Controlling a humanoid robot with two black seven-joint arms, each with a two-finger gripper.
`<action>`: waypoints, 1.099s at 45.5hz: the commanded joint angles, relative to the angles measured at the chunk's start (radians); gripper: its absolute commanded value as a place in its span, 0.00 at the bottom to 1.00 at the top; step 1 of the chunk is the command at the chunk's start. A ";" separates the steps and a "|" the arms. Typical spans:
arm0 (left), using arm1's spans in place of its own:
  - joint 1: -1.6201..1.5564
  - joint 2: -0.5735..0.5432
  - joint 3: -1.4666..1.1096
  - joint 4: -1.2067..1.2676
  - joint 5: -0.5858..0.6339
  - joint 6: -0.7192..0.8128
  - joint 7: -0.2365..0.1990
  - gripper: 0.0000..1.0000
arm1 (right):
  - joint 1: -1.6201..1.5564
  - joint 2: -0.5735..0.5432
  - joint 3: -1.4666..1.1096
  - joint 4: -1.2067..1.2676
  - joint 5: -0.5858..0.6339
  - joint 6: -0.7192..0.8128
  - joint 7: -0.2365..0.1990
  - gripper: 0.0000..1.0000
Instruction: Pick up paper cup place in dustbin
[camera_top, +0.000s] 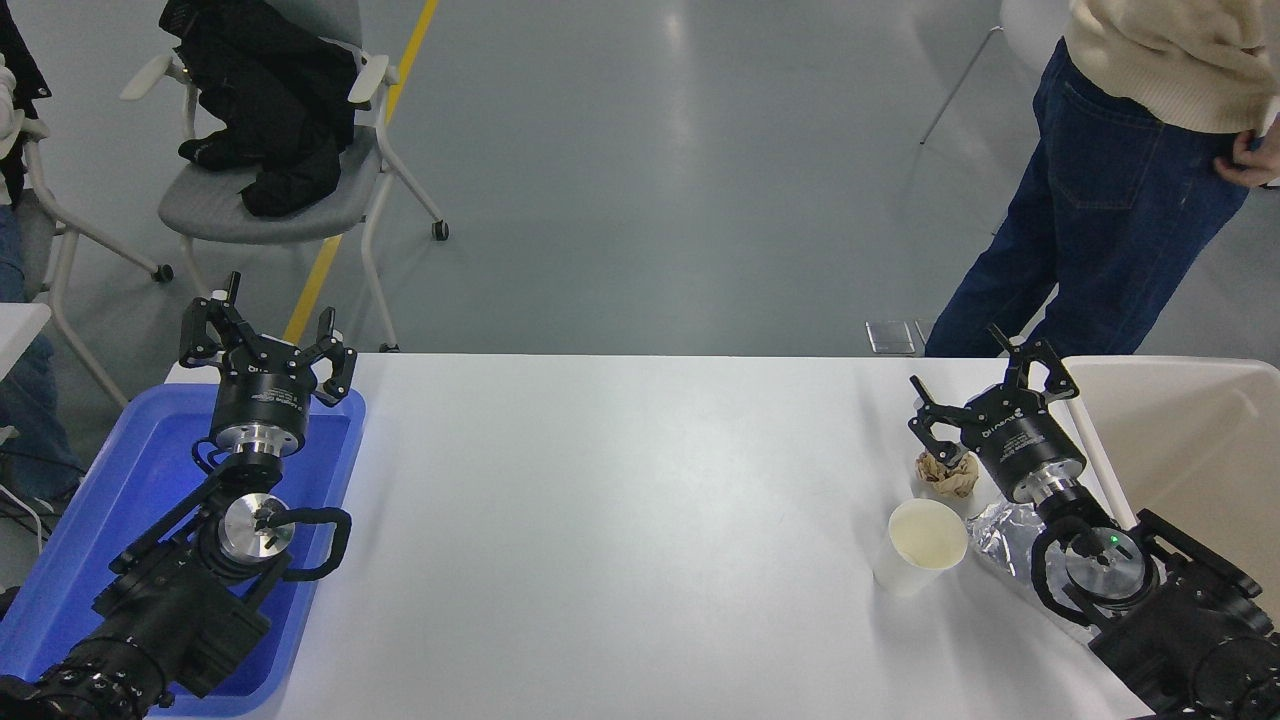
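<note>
Standing upright on the white table (620, 480), toward its right side, the small white tapered paper cup (922, 546) is seen with its round rim up and its cream-coloured inside showing. Nothing is gripping it. Just behind the cup, a crumpled brown paper ball (946, 473) is noted; whether the two touch cannot be told. To the cup's right, crinkled silver foil (1005, 530) lies on the table, partly hidden under the right arm.

The black right gripper (985, 391) is held above the table just beyond the paper ball, its fingers spread apart and holding nothing. It is separated from the cup by the ball. Right of this gripper, the large cream plastic dustbin (1100, 365) with its thick rim and deep smooth walls is seen at the table's right end, its opening facing up; it is cut off by the picture's edge.

At the far left, the black left gripper (268, 335) is held over the far end of a shallow blue plastic tray (110, 500), fingers spread and nothing between them, well apart from the cup.

Beyond the table, a person in blue jeans (1080, 220) and a cream sweater is standing at the upper right, and a grey chair (300, 210) bearing dark clothing is seen at the upper left.
</note>
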 joint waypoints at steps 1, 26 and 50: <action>0.000 0.000 0.000 -0.001 0.000 0.000 0.000 0.99 | 0.000 0.001 0.000 0.002 -0.003 0.000 0.000 1.00; 0.000 0.002 0.002 -0.001 0.000 0.000 0.000 0.99 | 0.068 -0.130 -0.127 0.252 -0.147 -0.009 0.000 1.00; 0.000 0.002 0.002 -0.001 0.000 0.000 0.000 0.99 | 0.498 -0.581 -0.621 0.667 -0.486 -0.074 -0.025 1.00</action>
